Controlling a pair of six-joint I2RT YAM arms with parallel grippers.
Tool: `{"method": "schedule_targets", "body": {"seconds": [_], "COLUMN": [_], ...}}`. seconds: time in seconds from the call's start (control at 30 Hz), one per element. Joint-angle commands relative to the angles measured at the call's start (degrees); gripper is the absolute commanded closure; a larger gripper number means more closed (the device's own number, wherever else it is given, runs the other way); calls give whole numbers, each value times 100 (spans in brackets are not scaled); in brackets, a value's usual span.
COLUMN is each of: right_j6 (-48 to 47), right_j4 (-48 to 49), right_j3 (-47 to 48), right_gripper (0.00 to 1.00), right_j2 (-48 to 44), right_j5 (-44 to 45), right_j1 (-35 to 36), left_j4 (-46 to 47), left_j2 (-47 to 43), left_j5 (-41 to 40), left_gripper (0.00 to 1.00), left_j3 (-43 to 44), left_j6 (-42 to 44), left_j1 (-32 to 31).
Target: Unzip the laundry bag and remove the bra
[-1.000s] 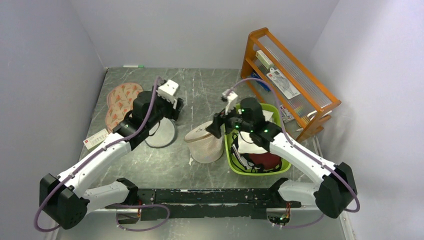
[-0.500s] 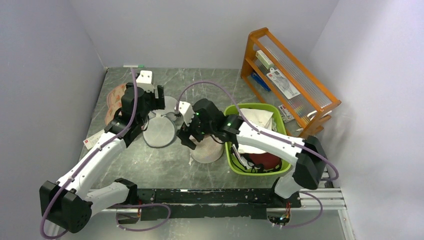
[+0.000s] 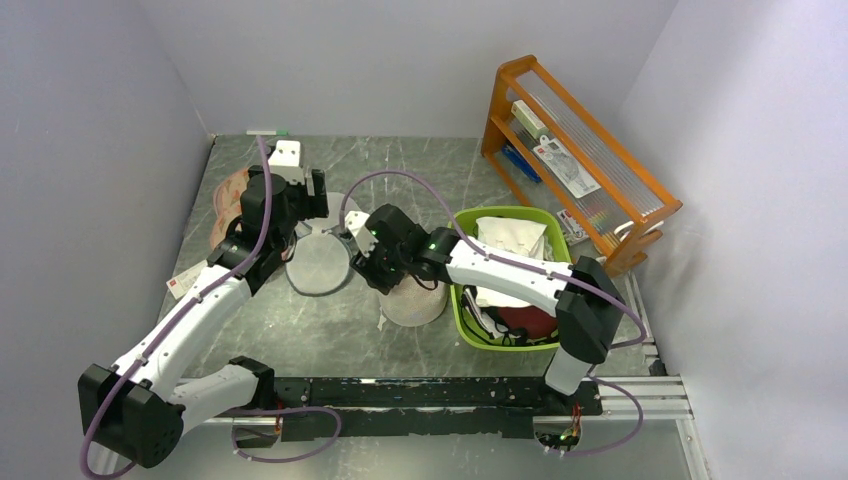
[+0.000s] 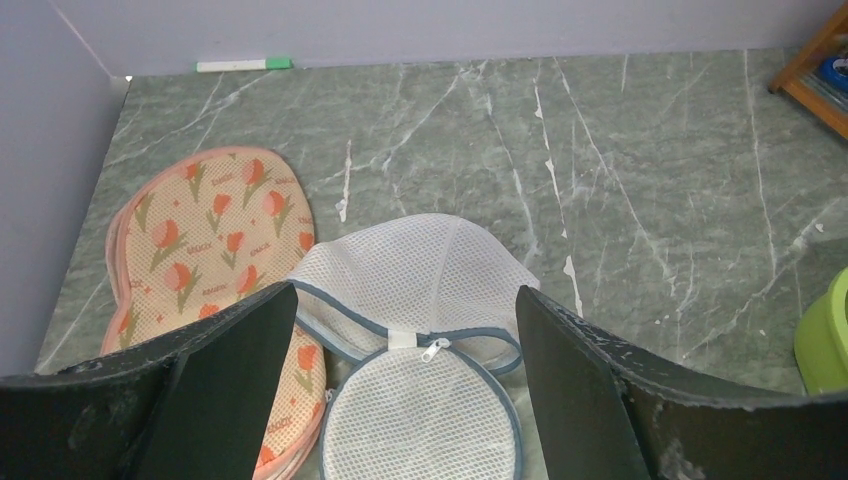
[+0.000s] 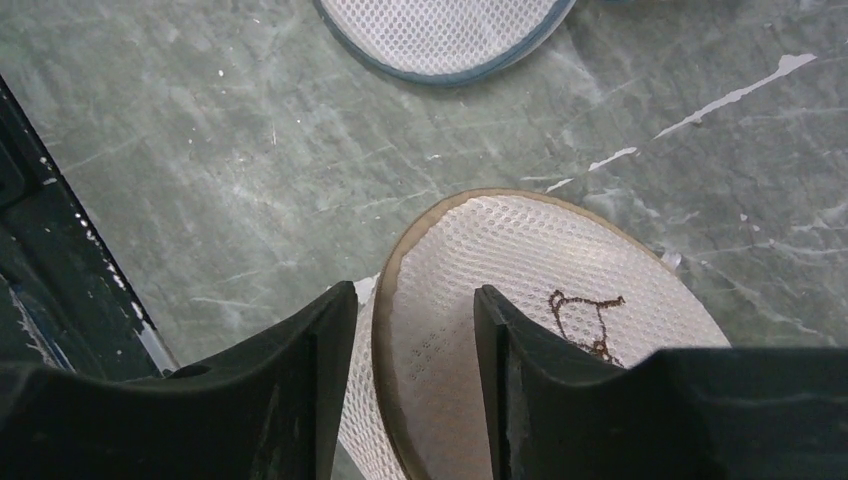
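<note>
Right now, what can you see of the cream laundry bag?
The laundry bag is round cream mesh with a tan rim and a small dark spectacles-like mark on its face. It sits on the table beside the green bin, apparently shut; no contents show. The right gripper, open, straddles its rim; contact is unclear.

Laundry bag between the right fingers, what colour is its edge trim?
Tan-brown, on the cream laundry bag; clearest in right wrist view.

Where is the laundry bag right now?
In the top view the laundry bag lies mid-table, between the white mesh bag on its left and the green bin on its right, its rim between the right tool's fingers.
</note>
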Motion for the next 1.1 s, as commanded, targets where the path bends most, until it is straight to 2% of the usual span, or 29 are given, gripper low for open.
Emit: {"method": "schedule_targets", "body": {"seconds": [0.0, 0.33, 0.53, 0.77, 1.07], "right_j6": [150, 345, 594, 1251, 2693], "right_j4": [54, 329, 854, 2838, 6685], "right_j3": [219, 80, -82, -998, -2720], "right_gripper": [57, 90, 100, 100, 100], "right_j2": [62, -128, -616, -1690, -2577], "right_j5": [172, 201, 183, 558, 774], "right_j1": [46, 42, 44, 35, 16], "left_j4": [54, 44, 51, 56, 94], "left_j2": [-70, -60, -70, -92, -176], "left_j5": [75, 111, 171, 191, 133], "left_gripper": [8, 7, 7, 7, 6], "left_j3": [113, 110, 114, 109, 76], "left_j6": [-79, -101, -105, -123, -137], "left_j1": [51, 59, 59, 59, 59]}}
